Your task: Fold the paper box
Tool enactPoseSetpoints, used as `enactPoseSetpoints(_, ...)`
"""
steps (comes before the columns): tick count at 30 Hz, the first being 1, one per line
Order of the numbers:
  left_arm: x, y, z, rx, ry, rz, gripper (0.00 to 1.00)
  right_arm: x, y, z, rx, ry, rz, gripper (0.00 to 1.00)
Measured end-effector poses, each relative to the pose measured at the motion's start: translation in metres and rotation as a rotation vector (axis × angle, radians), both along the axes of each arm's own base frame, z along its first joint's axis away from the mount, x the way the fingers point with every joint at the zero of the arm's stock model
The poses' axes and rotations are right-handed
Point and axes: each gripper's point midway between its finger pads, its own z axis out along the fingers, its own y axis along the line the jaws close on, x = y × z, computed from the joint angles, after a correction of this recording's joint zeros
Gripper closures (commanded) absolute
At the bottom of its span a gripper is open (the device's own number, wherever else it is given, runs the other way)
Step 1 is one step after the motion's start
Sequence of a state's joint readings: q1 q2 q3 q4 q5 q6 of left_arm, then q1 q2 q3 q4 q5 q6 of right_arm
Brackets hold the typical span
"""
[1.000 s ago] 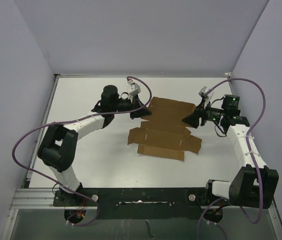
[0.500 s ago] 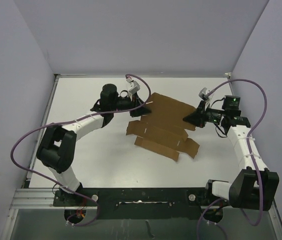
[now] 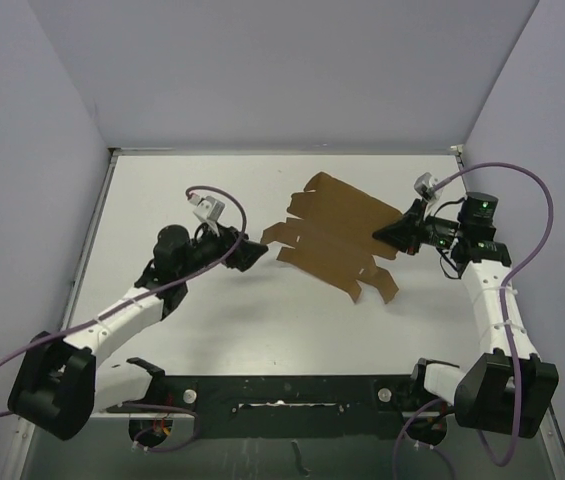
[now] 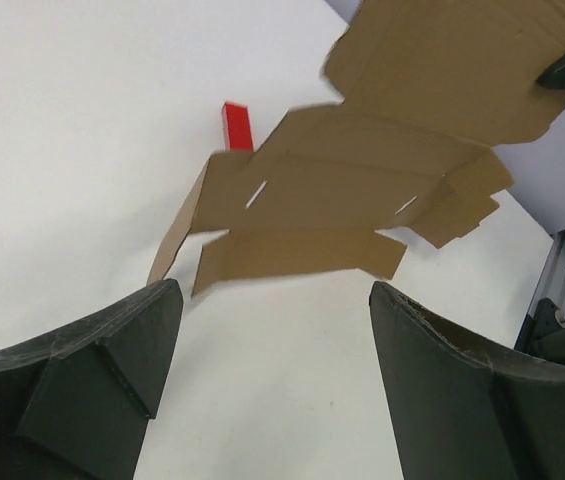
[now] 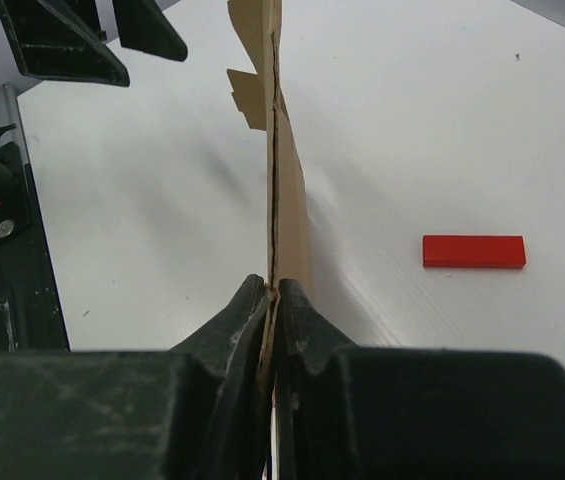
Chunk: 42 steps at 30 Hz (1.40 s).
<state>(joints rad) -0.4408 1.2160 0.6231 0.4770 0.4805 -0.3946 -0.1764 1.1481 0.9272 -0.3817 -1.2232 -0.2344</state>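
The paper box [image 3: 337, 235] is a flat brown die-cut sheet with flaps and slots, raised off the table and tilted. My right gripper [image 3: 389, 237] is shut on its right edge. In the right wrist view the sheet [image 5: 284, 200] runs edge-on away from the pinching right gripper [image 5: 274, 292]. My left gripper [image 3: 252, 255] stands open, to the left of the sheet and apart from it. In the left wrist view the box [image 4: 362, 190] hangs beyond the left gripper [image 4: 272, 290], with only bare table between its fingers.
A small red block [image 4: 237, 125] lies on the white table behind the sheet's left flap; the right wrist view shows this red block [image 5: 474, 251] right of the sheet. Grey walls close in the table [image 3: 162, 190] at the back and sides.
My left gripper let go of the sheet's left edge, opened and drew back toward the near left. My right gripper shut on the right edge and lifted the sheet, tilting it.
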Motion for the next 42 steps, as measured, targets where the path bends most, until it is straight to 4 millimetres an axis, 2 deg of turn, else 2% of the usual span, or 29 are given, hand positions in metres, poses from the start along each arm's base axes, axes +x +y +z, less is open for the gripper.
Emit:
enactPoseSetpoints(4,-0.018,0.02,-0.041,-0.036,0.123,0.1,0.36,-0.002,0.003,0.0,0.029,0.018,0.011,1.0)
enactPoseSetpoints(8,-0.027,0.03,-0.083,-0.042,0.248,0.169,0.43,-0.004,0.004,0.0,0.051,0.036,0.017,1.0)
enactPoseSetpoints(14,-0.019,0.027,-0.1,-0.068,0.305,0.191,0.46,-0.001,0.004,-0.001,0.059,0.045,0.015,1.0)
enactPoseSetpoints(23,-0.013,0.014,-0.137,-0.084,0.416,0.189,0.45,0.009,0.0,-0.018,0.06,0.117,-0.021,1.0)
enactPoseSetpoints(27,-0.009,0.005,-0.145,-0.078,0.445,0.179,0.43,0.013,-0.002,-0.025,0.053,0.144,-0.045,1.0)
enactPoseSetpoints(33,0.004,0.001,-0.135,-0.096,0.441,0.191,0.42,0.02,-0.006,-0.036,0.045,0.181,-0.088,1.0)
enactPoseSetpoints(42,-0.008,0.005,-0.152,-0.092,0.578,0.232,0.43,0.028,-0.008,-0.069,0.088,0.31,-0.157,1.0)
